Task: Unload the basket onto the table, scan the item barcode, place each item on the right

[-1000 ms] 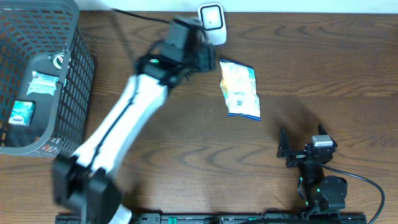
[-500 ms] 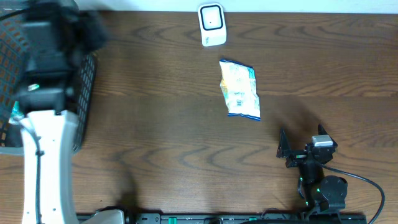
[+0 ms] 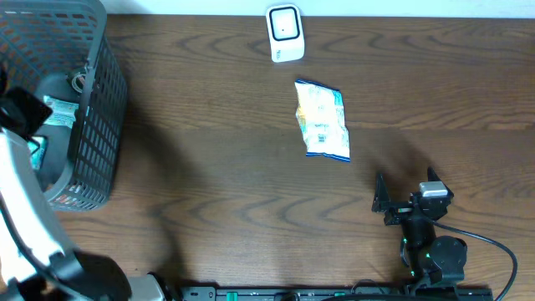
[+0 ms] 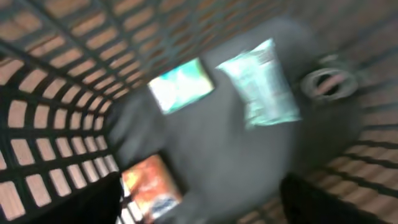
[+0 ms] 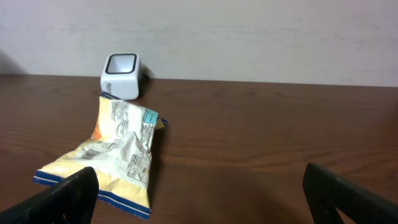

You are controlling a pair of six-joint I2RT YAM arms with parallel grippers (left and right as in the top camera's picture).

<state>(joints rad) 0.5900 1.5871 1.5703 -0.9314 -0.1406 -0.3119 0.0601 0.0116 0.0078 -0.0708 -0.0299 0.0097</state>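
A yellow-and-white snack bag (image 3: 322, 119) lies flat on the table's middle, apart from both grippers; it also shows in the right wrist view (image 5: 115, 155). The white barcode scanner (image 3: 284, 33) stands at the back edge, also seen as the scanner (image 5: 120, 76). My left gripper (image 4: 199, 199) hangs open over the inside of the grey basket (image 3: 100, 125), with nothing between its fingers. Below it lie an orange packet (image 4: 149, 186), a teal packet (image 4: 180, 84) and a pale green packet (image 4: 261, 81), all blurred. My right gripper (image 3: 405, 201) rests open near the front edge, empty.
The basket (image 4: 37, 124) has high mesh walls around the left gripper. A metal ring (image 4: 326, 81) lies on its floor. The left arm (image 3: 25, 209) runs along the table's left edge. Bare wood lies between the bag and the basket.
The left arm has swung from beside the scanner leftward to above the basket. The snack bag stays where it was, and the right arm has not moved.
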